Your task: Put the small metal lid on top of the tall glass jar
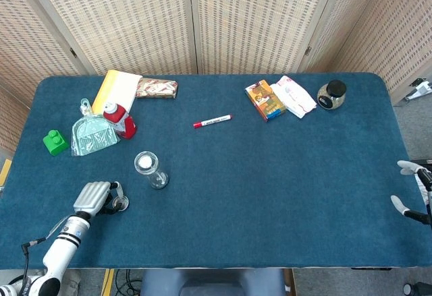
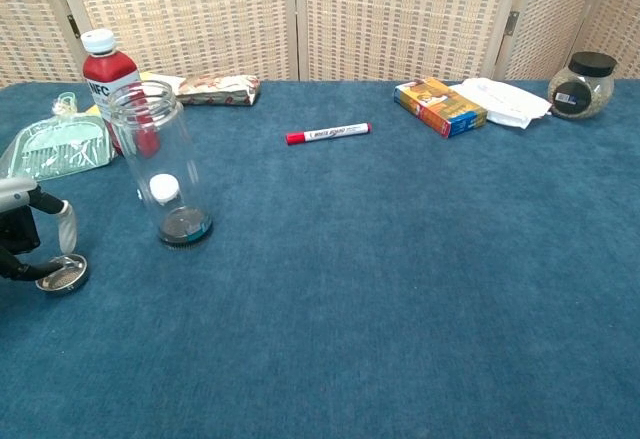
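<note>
The tall glass jar [image 1: 150, 169] stands upright and uncovered left of the table's middle, with a small white object behind it, seen through the glass; the chest view shows this jar [image 2: 160, 164] clearly. The small metal lid [image 1: 121, 203] lies on the cloth to the jar's near left, and in the chest view the lid [image 2: 62, 277] rests flat. My left hand [image 1: 94, 197] is right at the lid, its fingers [image 2: 67, 229] arched over it and the thumb touching its near rim. My right hand [image 1: 412, 191] hovers at the table's far right edge, fingers apart, holding nothing.
A red bottle [image 2: 108, 84], a green dustpan [image 1: 93, 136] and a green block [image 1: 54, 141] sit behind the jar on the left. A red marker [image 1: 212, 121] lies mid-table. A box [image 1: 264, 100], a white packet and a round black-lidded jar [image 1: 331, 94] are at the back right.
</note>
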